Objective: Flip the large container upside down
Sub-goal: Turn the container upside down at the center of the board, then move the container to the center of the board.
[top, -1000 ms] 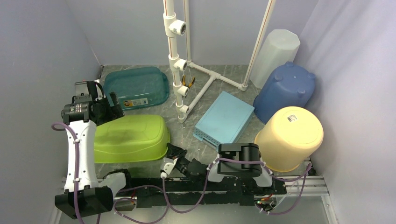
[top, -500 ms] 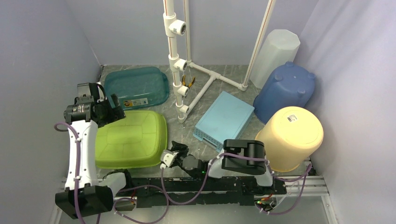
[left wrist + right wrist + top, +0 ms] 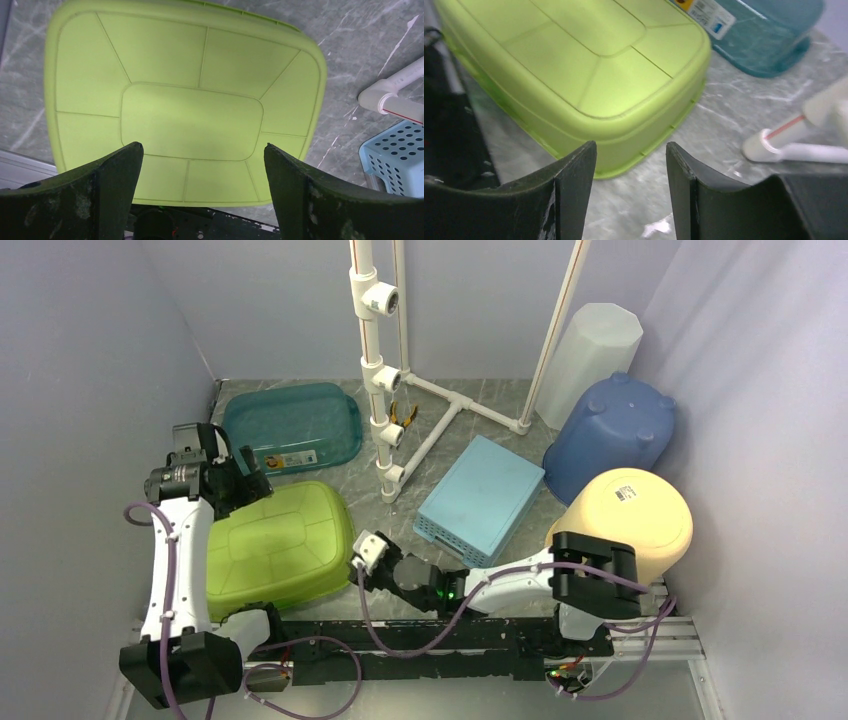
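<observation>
The large container point(image 3: 275, 550) is a lime green tub lying bottom up on the table at the front left; its ribbed base fills the left wrist view point(image 3: 190, 115). My left gripper point(image 3: 235, 485) hovers above its far left edge, open wide point(image 3: 202, 146), with nothing between the fingers. My right gripper point(image 3: 362, 562) is low beside the tub's near right corner point(image 3: 574, 65). It is open point(image 3: 630, 144), with only bare table between its fingers, a little apart from the rim.
A teal tub point(image 3: 292, 425) sits behind the green one. A white pipe stand point(image 3: 385, 390) rises at the middle. A light blue basket point(image 3: 480, 495), a blue bucket point(image 3: 610, 435), a cream bucket point(image 3: 620, 535) and a white bin point(image 3: 590, 355) fill the right side.
The green container dropped from a tilt to lying flat, bottom up. My right gripper opened, let go of its rim and rose slightly. The left gripper shifted slightly.
</observation>
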`<state>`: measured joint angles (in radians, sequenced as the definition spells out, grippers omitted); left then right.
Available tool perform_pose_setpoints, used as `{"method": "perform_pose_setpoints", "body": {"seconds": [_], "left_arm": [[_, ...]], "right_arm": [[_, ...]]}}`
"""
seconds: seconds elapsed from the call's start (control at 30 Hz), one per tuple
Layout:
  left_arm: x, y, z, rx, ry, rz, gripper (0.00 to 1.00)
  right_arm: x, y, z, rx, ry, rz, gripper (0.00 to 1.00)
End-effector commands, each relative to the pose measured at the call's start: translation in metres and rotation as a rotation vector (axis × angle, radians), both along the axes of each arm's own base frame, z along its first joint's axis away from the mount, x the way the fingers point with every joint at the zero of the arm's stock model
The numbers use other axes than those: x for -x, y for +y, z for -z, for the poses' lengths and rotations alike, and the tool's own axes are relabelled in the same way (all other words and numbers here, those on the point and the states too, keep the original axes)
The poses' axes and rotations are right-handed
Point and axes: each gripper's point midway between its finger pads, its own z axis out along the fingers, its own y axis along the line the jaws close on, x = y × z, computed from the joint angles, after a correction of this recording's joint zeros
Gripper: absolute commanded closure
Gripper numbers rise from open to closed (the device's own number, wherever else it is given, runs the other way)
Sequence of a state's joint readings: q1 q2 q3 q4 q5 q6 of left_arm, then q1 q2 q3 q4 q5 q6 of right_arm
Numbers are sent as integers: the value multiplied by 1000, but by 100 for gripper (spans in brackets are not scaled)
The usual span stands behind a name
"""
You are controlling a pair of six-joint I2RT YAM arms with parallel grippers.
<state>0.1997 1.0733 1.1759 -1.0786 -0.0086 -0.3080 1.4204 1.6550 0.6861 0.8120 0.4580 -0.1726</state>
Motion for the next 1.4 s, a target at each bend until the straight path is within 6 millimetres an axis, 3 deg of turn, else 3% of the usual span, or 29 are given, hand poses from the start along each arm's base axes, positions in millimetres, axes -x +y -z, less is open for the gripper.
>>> {"method": "perform_pose_setpoints", "body": {"seconds": [0.0, 0.07, 0.1, 0.17, 0.3, 0.47, 0.63, 1.0, 1.1, 1.27, 1.37], "left_arm": [[-1, 1, 12, 60, -3, -142, 5], [5, 6, 20, 55, 13, -221, 5], [7, 11, 23, 46, 18, -261, 5], [12, 23, 29, 15, 29, -331, 5], [23, 57, 38, -19, 103, -465, 5], [34, 98, 39, 93, 57, -636, 5], [36, 101, 63, 208, 46, -786, 5], [55, 122, 91, 97, 95, -871, 5], [60, 131, 88, 41, 96, -880, 5], [58, 148, 57, -61, -8, -886, 5], [64, 160, 52, -131, -43, -942, 5]], "right_arm": [[25, 26, -5, -31, 357, -50, 42], [29, 41, -6, -22, 497, -81, 34], [31, 46, -1, -12, 563, -100, 15], [30, 50, 8, -14, 674, -93, 6], [13, 43, 18, -39, 775, -7, 4], [-11, 29, 39, 72, 792, 169, 3], [-25, 24, 55, 126, 836, 274, 2], [-31, 35, 47, 122, 854, 251, 2], [-25, 39, 46, 131, 861, 202, 2], [-20, 40, 48, 143, 876, 177, 2], [-18, 40, 44, 144, 874, 160, 2]]}}
